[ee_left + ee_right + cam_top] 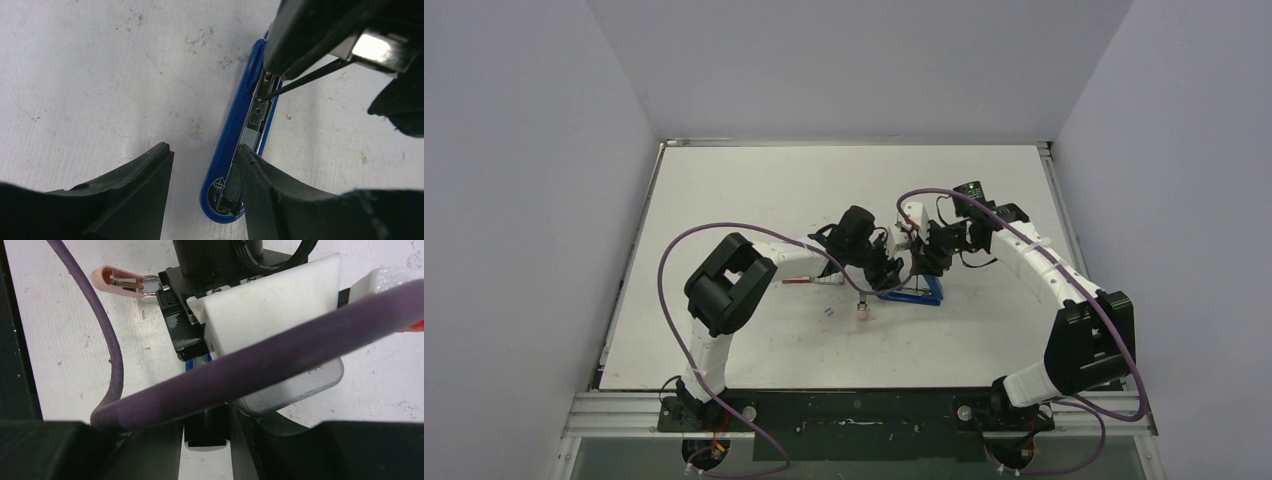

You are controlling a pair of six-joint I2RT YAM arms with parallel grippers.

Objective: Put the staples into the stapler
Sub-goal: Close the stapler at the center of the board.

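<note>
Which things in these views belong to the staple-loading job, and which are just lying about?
Job in hand:
- stapler, open, metal channel exposed
- red-and-white staple box
- loose grey bits, probably staple strips

Lying about:
- pink staple remover

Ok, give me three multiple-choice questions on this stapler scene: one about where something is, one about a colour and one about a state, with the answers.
1. Where is the small pink staple remover?
A) just left of the stapler
B) at the far edge of the table
C) on top of the stapler

2. The stapler's body is:
A) red
B) green
C) blue

3. The stapler is:
A) shut flat
B) opened, with its metal channel bared
C) lifted clear of the table

Answers:
1 A: the top view shows it beside the stapler's left end.
2 C: it is blue in the left wrist view.
3 B: the left wrist view shows the bare channel.
</note>
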